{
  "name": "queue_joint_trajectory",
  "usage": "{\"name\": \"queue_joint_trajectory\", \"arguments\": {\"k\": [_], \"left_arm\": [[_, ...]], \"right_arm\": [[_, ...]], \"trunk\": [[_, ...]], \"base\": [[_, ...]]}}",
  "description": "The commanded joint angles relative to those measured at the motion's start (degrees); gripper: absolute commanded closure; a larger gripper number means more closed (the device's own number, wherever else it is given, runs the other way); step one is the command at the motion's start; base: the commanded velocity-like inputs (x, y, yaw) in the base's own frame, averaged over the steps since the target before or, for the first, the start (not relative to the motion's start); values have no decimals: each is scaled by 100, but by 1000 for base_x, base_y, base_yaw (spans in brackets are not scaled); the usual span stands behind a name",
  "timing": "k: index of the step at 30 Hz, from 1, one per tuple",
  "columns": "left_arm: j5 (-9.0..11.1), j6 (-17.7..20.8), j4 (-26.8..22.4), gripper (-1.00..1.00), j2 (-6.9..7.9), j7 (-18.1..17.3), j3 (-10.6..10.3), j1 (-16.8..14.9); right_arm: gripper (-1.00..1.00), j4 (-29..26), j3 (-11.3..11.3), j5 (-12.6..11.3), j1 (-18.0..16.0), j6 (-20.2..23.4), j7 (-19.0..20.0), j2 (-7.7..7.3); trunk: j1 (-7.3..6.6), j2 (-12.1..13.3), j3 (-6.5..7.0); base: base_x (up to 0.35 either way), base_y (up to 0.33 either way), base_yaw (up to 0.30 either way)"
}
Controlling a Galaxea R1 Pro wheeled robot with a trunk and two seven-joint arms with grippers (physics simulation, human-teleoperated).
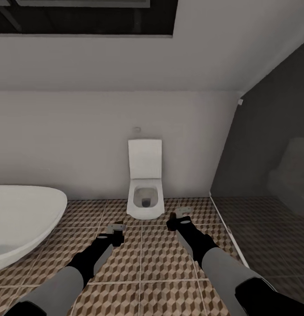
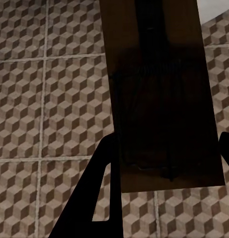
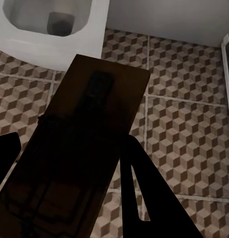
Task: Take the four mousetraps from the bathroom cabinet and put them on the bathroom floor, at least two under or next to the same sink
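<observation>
Head view: both arms are reaching over the floor (image 1: pixel 143 263) toward the toilet (image 1: pixel 145 199), left gripper (image 2: pixel 164 158) and right gripper (image 3: pixel 69 173) each pinching a mousetrap (image 2: pixel 159 89) (image 3: pixel 89 144).

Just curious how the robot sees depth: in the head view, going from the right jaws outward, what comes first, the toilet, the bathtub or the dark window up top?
1. Toilet, just ahead, slightly left.
2. Bathtub, far left.
3. Dark window, high on the wall.
</observation>
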Motion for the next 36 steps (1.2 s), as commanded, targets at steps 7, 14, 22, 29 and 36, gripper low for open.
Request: {"name": "queue_joint_trajectory", "arguments": {"k": [7, 14, 22, 29, 36], "left_arm": [[56, 22, -11, 100, 5, 58, -46, -5], [56, 22, -4, 100, 0, 58, -47, -5], [56, 22, -2, 100, -2, 58, -52, -5], [56, 22, -2, 100, -3, 58, -55, -5], [56, 22, 6, 100, -3, 58, -55, -5]], "right_arm": [[100, -7, 51, -60, -5, 31, -49, -5], [100, -8, 53, -60, -5, 29, -47, -5], [100, -1, 54, -68, -5, 30, -48, -5], [100, 0, 54, -62, -5, 28, -48, -5], [100, 0, 54, -67, -5, 32, -46, -5]], "trunk": [[156, -289, -134], [309, -570, -260], [485, -891, -404], [639, -1172, -529], [793, -1452, -655]], "base": [[0, 0, 0], [0, 0, 0], [0, 0, 0], [0, 0, 0], [0, 0, 0]]}}
